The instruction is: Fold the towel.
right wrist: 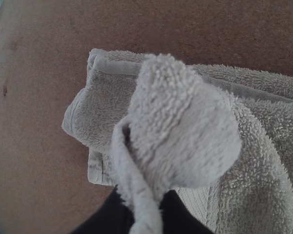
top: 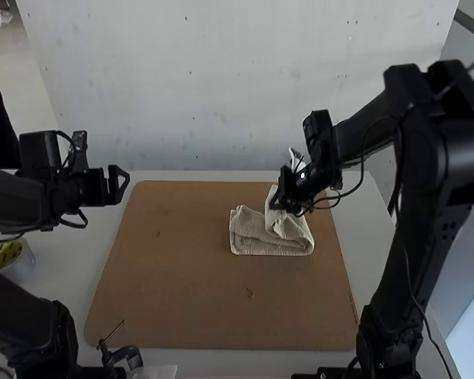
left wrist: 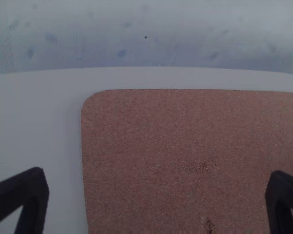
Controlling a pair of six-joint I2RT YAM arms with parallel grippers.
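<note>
The left gripper was spread, its black fingers well apart with nothing between them; it stood beyond the left edge of the brown board, over the white table. In the left wrist view the two fingers of the left gripper showed far from each other, with bare board and table surface behind the gap. The right gripper was closed on the towel, pinching a bunched, raised part of it. In the right wrist view that pinched part rose from between the dark fingers as a thick, rounded fold, with a narrow strip of cloth running down into the grip. The rest of the towel lay on the far right part of the board, in overlapping layers with hemmed edges showing; the layers were uneven, and how many there were could not be told. A roll of tape sat on the table near the left arm.
</note>
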